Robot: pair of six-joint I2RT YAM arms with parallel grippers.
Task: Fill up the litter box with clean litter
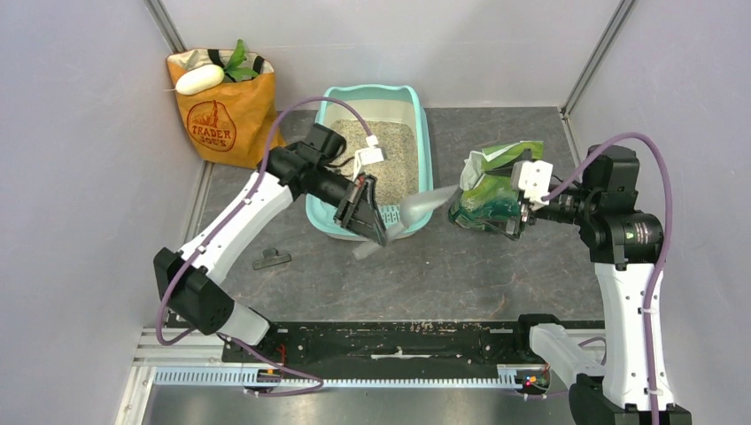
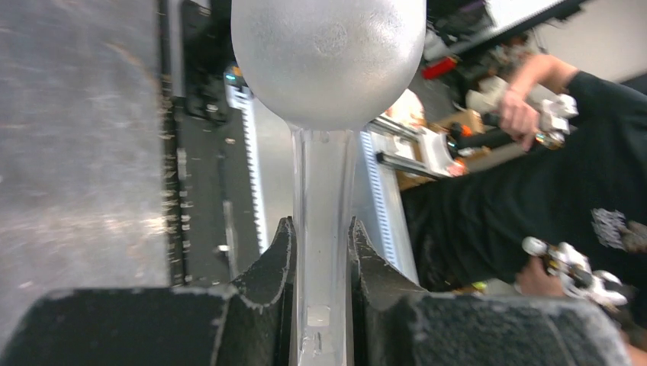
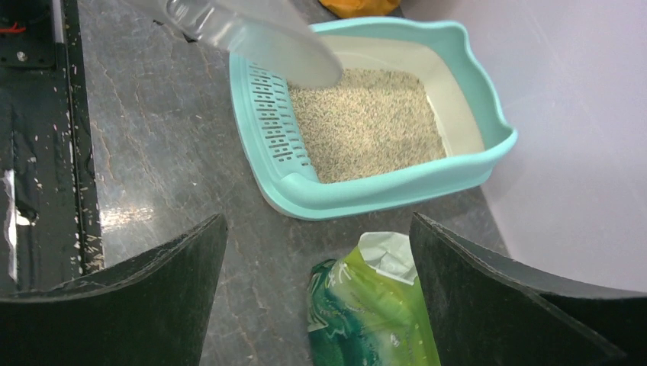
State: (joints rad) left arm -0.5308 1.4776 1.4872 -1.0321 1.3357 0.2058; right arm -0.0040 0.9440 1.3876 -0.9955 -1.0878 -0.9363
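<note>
From above, your left gripper (image 1: 375, 232) pinches the clear scoop (image 1: 423, 205) by its handle at the near end of the litter box (image 1: 423, 142). The scoop's long axis runs rightward from those fingers toward the green bag (image 1: 487, 195), with your right gripper (image 1: 521, 208) at the bag's far side. Just beyond the left fingers lies the clean litter (image 1: 394, 159), so that arm is nearer. Left wrist: jaws pressed on the handle, bowl straight ahead. Right wrist: 2 jaws spread, bag mouth between and below them; box and litter ahead, scoop bowl over the grate step (image 3: 271, 114)

White-and-black arms (image 1: 235, 226) carry looping purple cables (image 1: 312, 100).
</note>
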